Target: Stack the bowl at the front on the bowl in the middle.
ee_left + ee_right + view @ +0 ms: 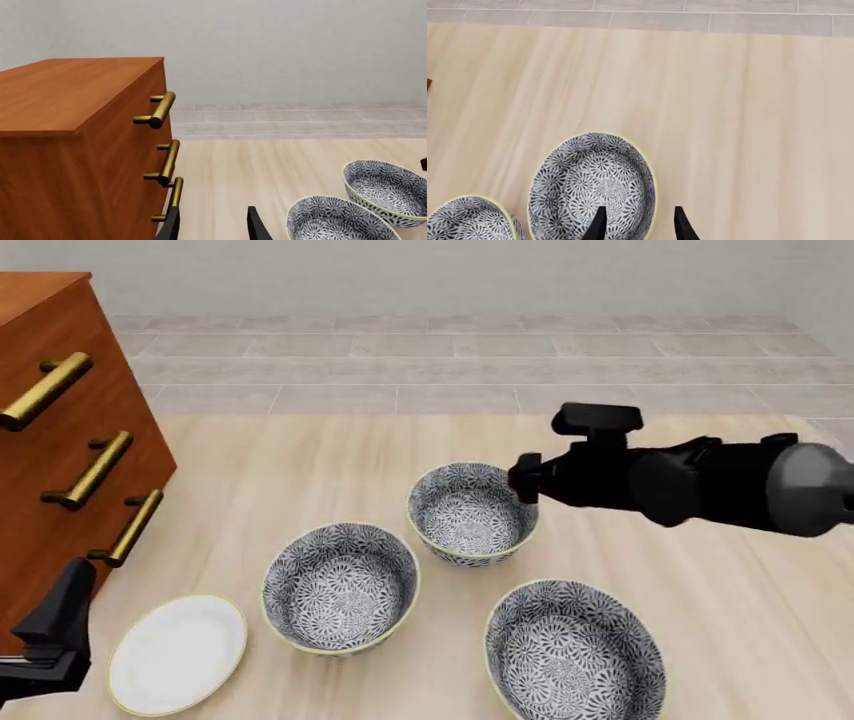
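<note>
While our right pincer (637, 225) hangs with jaws apart over the far bowl's rim, the bowl at the front (577, 652) sits in front of it, beside the bowl in the middle (340, 586); rigid, slick, likely breakable, best gripped at the rim.

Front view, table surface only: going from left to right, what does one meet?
Dresser → white plate → left patterned bowl → far patterned bowl → near-right patterned bowl.
</note>
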{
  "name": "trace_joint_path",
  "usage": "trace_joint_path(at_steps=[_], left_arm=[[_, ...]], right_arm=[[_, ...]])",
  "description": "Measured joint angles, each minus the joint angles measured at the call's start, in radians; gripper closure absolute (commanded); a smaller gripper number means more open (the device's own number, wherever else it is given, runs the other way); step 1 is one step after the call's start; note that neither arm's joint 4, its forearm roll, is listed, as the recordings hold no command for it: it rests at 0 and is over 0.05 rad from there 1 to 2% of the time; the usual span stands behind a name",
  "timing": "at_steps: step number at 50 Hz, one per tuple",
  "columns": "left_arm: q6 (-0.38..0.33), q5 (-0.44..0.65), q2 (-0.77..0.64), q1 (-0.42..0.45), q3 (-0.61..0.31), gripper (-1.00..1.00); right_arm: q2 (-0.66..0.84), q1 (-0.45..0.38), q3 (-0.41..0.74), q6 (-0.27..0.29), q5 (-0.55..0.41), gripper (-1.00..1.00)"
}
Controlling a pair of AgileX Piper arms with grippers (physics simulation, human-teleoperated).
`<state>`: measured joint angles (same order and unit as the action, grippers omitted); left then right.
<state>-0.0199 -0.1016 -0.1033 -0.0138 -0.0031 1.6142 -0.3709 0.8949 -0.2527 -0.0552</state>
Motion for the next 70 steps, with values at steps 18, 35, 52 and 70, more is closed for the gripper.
trace_joint_path(at_steps=[18,35,52,70], left_arm=[[0.003,-0.014,-0.018,-0.004,0.001,-1.00],[0.006,-0.025,-0.029,-0.009,0.001,-1.00],[0.008,-0.030,-0.032,-0.013,-0.001,-1.00],[0.010,-0.029,-0.032,-0.016,-0.002,-1.00]], right_arm=[[0.091,0.004,0.020,0.008,0.036,-1.00],[0.161,0.014,0.032,0.024,0.066,-1.00],[0.208,0.027,0.035,0.047,0.090,-1.00],[0.233,0.038,0.022,0.084,0.115,-1.00]])
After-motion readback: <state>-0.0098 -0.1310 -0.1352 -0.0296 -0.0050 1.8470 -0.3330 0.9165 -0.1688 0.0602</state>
